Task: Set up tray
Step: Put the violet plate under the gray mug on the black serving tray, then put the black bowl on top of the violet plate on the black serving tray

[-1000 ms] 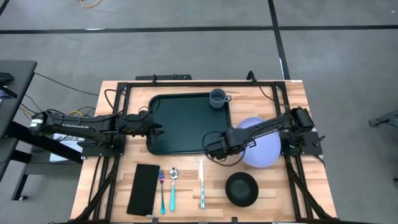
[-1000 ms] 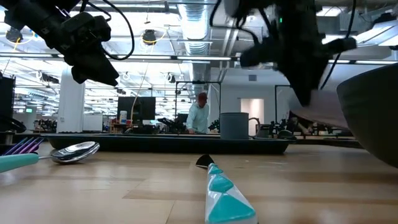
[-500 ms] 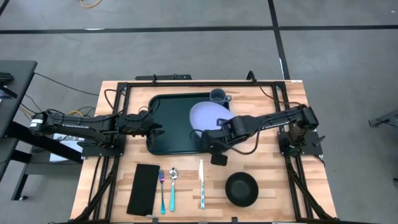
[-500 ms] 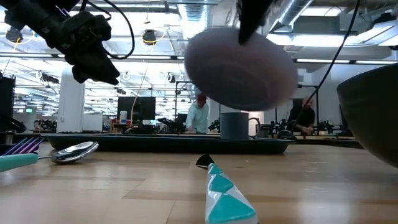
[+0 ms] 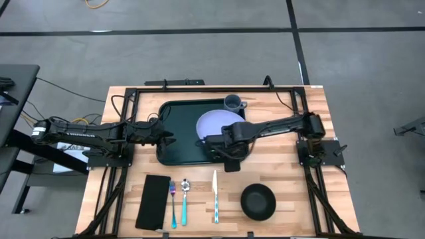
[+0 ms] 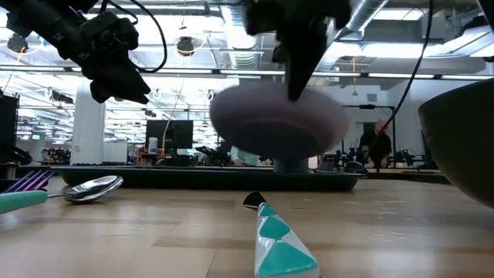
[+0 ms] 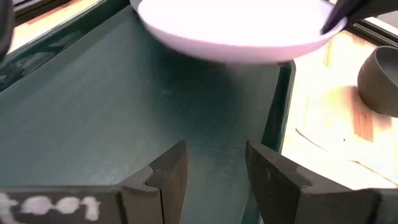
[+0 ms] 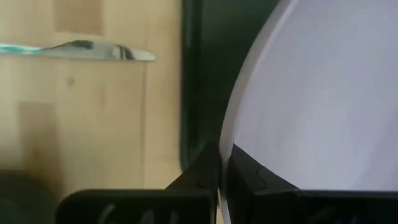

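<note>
While my right gripper (image 8: 219, 163) pinches the plate (image 8: 323, 99) by its rim, I am in the middle of putting that plate on the tray (image 5: 179, 133). The thin edge sits right between the two fingers, which are closed tight on it. The rest of the plate spreads out ahead of them, over the tray's green floor.

I think the next move is to go down slowly until the plate rests flat, then let go and back out. From low down, the plate (image 6: 278, 122) hangs in the air above the tray (image 6: 208, 179), so it has not landed yet. My left wrist view tells me that too. From above, the plate (image 5: 216, 125) just looks like it lies on the tray, near the side closest to the right arm.

My left gripper (image 7: 211, 177) waits at the other side of the tray. Its fingers are open and hold nothing. The tray floor lies just ahead of them, and the plate (image 7: 236, 28) floats farther ahead still.

The top view shows what no other view does: what is left to do. A cup (image 5: 232, 103) stands in the tray's far corner. On the bare table, on the near side of the tray, lie a bowl (image 5: 257, 201), a knife (image 5: 215, 196), a spoon (image 5: 184, 199), a fork (image 5: 173, 202) and a napkin (image 5: 153, 201).
</note>
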You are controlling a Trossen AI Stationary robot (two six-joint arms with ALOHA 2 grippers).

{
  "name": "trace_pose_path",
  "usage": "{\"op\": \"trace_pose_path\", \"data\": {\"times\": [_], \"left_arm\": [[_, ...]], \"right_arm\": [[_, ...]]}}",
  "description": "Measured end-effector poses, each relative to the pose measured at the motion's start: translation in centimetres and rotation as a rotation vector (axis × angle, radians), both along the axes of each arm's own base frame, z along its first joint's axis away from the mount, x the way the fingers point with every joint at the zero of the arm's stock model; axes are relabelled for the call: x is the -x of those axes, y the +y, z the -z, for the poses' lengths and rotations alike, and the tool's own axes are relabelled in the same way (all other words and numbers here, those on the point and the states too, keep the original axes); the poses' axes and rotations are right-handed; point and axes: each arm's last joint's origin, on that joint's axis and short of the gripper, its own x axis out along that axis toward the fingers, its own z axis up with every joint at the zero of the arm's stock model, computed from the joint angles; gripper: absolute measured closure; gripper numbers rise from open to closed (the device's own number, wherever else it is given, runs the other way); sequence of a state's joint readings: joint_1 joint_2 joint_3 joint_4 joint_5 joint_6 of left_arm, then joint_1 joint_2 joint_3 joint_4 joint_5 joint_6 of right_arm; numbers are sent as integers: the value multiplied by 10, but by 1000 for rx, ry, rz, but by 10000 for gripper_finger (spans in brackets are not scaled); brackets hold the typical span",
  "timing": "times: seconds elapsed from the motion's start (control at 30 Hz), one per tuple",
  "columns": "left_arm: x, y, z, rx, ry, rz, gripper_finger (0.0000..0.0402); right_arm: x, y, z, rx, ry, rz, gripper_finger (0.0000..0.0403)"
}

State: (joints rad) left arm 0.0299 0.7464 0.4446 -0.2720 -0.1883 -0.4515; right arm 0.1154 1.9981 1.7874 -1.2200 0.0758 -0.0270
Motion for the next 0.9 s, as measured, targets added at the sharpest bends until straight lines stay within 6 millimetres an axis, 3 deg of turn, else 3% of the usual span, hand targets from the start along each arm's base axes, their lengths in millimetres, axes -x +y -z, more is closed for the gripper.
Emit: {"op": "trace_pose_path", "data": {"times": [0.27,0.9], "left_arm": [[0,0,0,0,6,0,253],[0,0,1,4,8,7,253]], "right_arm": [[-18,-12,33,-27,38,44,403],[-24,-16,31,-73,-30,127,345]]}}
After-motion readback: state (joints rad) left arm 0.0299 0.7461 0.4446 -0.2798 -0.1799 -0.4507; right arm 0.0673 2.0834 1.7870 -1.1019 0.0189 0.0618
